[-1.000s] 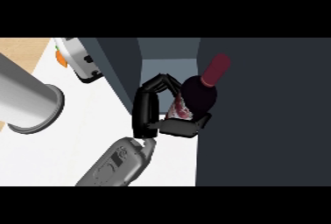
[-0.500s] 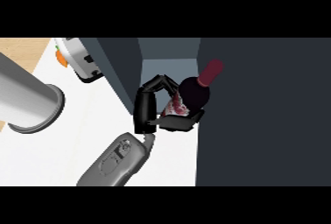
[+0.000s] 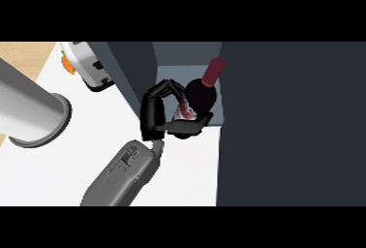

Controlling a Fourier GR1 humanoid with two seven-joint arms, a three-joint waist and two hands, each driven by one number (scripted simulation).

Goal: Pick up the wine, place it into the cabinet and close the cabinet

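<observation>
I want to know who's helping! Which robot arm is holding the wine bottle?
The left arm: its black hand curls round the wine bottle at the cabinet. The other grey arm holds nothing.

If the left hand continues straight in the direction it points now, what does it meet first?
The left hand, curled round the wine bottle, points into the open cabinet. Probably the cabinet's inner back wall comes first; depth is unclear.

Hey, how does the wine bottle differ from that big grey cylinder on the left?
The wine bottle is dark with a red neck; the grey cylinder is plain light grey throughout. The bottle is slim and narrows to its neck; the cylinder is far wider and keeps one width. The left hand curls round the bottle at the cabinet opening; the cylinder is held by nothing. Both are round-bodied.
</observation>
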